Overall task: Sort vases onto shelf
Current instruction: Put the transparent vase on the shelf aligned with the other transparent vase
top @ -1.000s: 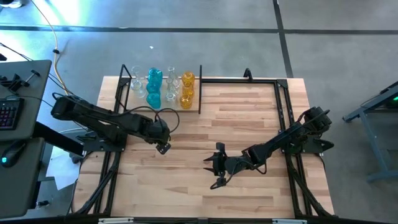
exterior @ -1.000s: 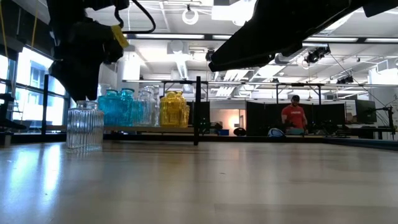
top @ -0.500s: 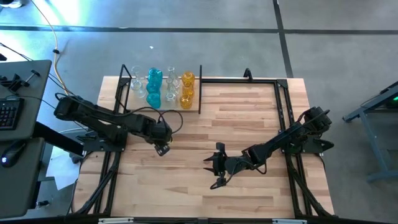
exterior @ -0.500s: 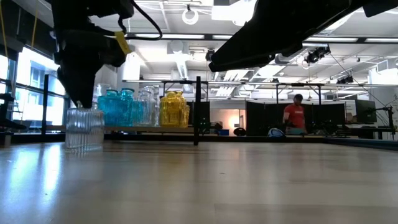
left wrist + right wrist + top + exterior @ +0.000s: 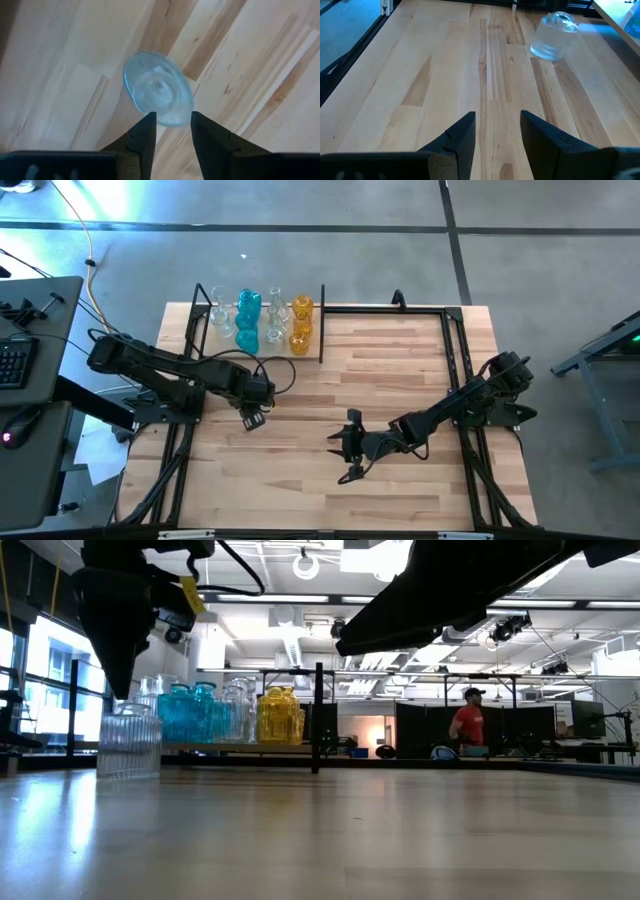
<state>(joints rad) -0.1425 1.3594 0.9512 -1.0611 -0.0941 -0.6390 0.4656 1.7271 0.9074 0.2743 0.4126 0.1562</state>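
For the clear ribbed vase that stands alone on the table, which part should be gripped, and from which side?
Grip the clear ribbed vase around its ribbed body, coming straight down from above. It stands upright and apart from the shelf, so its sides are free. The left end effector, open, already hangs over it, fingers pointing down; the right end effector waits mid-table.
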